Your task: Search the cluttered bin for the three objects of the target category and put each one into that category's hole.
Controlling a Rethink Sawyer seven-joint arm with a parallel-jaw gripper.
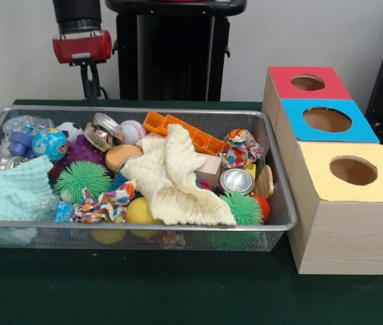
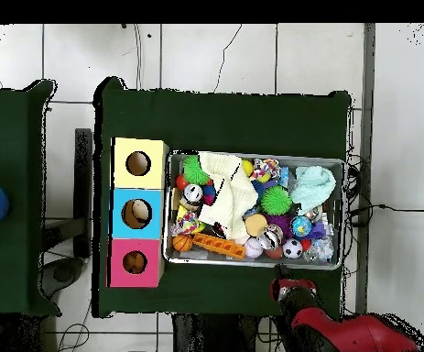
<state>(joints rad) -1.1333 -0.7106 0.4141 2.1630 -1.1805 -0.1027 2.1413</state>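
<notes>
The target category isn't stated, so the three things to fetch can't be named; the likely candidates are balls, since the wire bin [image 1: 283, 220] holds several. The bin sits mid-desk, boxes just beside one end.

Balls seen: a globe-print ball [image 1: 49, 143] near the bin's far corner away from the boxes, a soccer ball [image 1: 71, 130] and a baseball [image 1: 132, 131] along the far wall, a green spiky ball [image 1: 83, 180] mid-bin, a yellow ball [image 1: 142, 211] at the near wall. Prob. all light. The spiky ones look soft & squashy, easy to pinch; the smooth ones may roll or slip, so take them across the widest part, from above.

A cream cloth [image 1: 174, 181] lies over the middle & may hide more; limp, would drag neighbours if snagged. A mint cloth [image 1: 11, 191] fills the near corner away from the boxes. An orange brick-like block [image 1: 184, 133] lies on the far side; a small tin [image 1: 236, 181] near the box end.

Three boxes w/ holes run along the desk edge: red box [image 1: 308, 82], blue box [image 1: 327, 120], yellow box [image 1: 352, 170].

The gripper [image 1: 91, 91] hangs outside the bin, above its far wall, holding nothing; the jaws are together.
</notes>
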